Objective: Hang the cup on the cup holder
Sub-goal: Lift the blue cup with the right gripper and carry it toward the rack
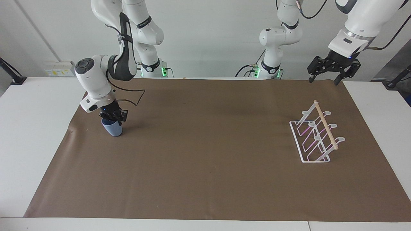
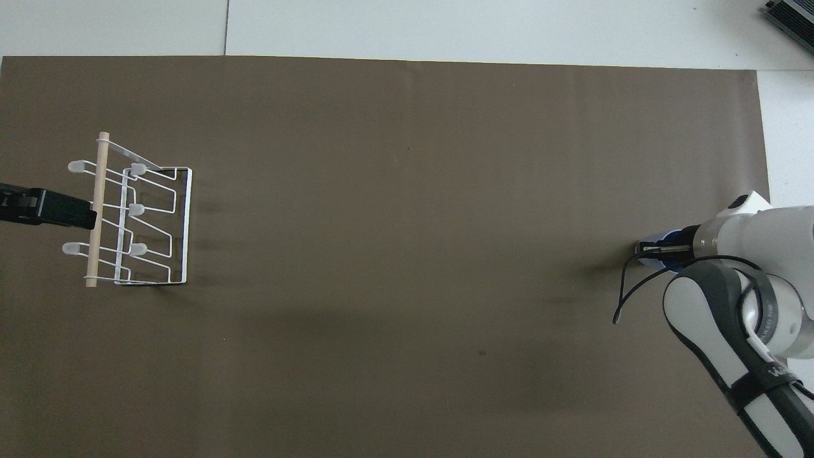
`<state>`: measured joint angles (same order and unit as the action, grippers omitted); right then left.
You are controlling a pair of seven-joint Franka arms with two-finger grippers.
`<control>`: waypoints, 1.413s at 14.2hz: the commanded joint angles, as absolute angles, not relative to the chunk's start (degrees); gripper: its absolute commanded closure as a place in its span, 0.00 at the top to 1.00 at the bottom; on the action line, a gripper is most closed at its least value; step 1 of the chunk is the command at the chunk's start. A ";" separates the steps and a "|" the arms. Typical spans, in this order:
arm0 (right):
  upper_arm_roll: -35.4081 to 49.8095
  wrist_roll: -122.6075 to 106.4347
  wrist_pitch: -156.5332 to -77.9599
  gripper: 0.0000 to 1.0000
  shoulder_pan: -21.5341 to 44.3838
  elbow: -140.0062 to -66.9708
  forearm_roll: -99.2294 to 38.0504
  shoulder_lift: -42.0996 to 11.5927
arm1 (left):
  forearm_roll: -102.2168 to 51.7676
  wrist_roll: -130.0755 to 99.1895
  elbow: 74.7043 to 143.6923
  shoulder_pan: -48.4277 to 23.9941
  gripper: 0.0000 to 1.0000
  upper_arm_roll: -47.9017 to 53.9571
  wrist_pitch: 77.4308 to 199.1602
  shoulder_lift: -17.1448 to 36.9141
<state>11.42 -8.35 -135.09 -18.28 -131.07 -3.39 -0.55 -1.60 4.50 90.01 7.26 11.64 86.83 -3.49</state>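
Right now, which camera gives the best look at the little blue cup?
The facing view: there the cup shows its whole side, standing on the brown mat with the right gripper shut on its rim. In the overhead view only a sliver of the cup peeks out beside that arm.
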 commanded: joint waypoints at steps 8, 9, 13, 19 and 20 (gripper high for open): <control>11.95 -7.47 -136.14 0.00 -16.44 -126.04 -5.27 -2.90 | -1.41 4.75 94.39 7.73 1.00 11.69 86.22 -6.59; 11.95 -7.47 -136.14 0.00 -16.17 -125.43 -5.97 -3.07 | -1.41 4.40 94.39 7.82 1.00 11.60 86.92 -6.50; 11.95 -7.82 -137.89 0.00 -12.32 -123.93 -14.84 -3.87 | -1.41 4.22 94.39 8.00 1.00 11.51 86.31 -6.50; 11.95 -7.56 -140.27 0.00 -5.29 -122.96 -28.00 -4.39 | -1.49 -1.66 95.10 8.09 1.00 11.51 86.84 -6.94; 12.04 -7.56 -140.27 0.00 -3.88 -122.61 -31.60 -4.39 | -1.93 -2.98 94.84 8.09 1.00 11.51 86.14 -6.94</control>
